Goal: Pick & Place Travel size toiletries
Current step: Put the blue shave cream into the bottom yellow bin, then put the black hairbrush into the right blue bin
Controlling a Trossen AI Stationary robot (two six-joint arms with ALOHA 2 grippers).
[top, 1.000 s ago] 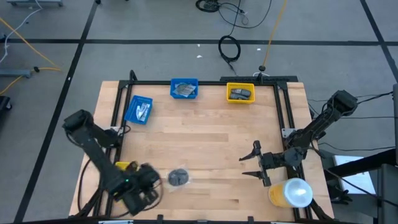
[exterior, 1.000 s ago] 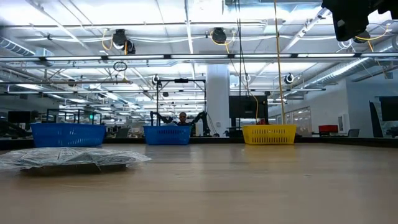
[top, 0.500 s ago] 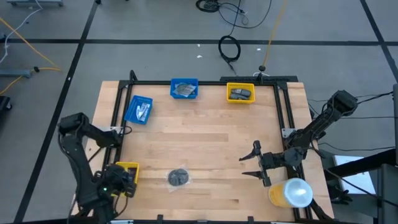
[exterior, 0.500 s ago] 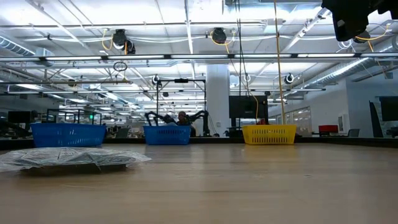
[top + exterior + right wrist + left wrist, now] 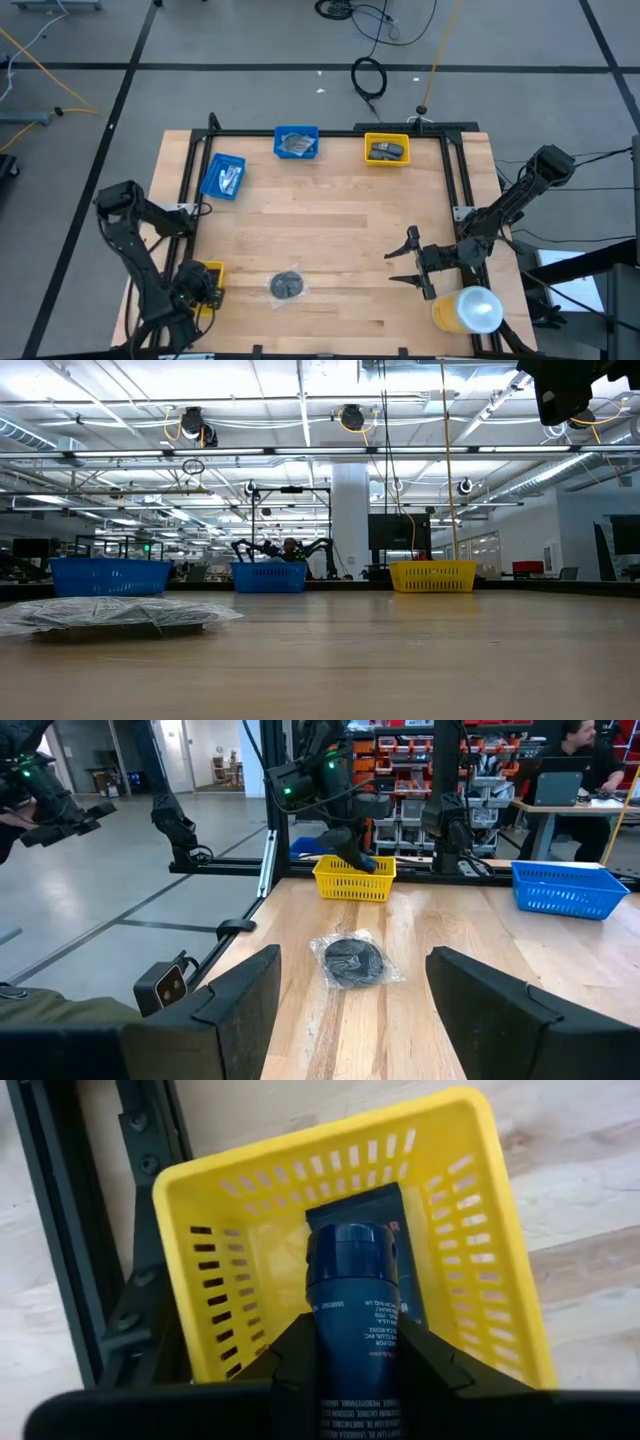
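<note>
Pale wooden counter with a black frame, in a lit workshop hall.
Left gripper hangs over the near yellow bin, clamped on a dark blue tube; only its wrist view shows another dark piece below it in the bin. Beside that bin a wrapped grey pad lies on the wood. Right gripper, beyond the pad, stands wide apart, holding nothing.

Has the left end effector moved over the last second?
Yes. The left end effector went from beside the wrapped pad out to the yellow bin at the table's left edge.
</note>
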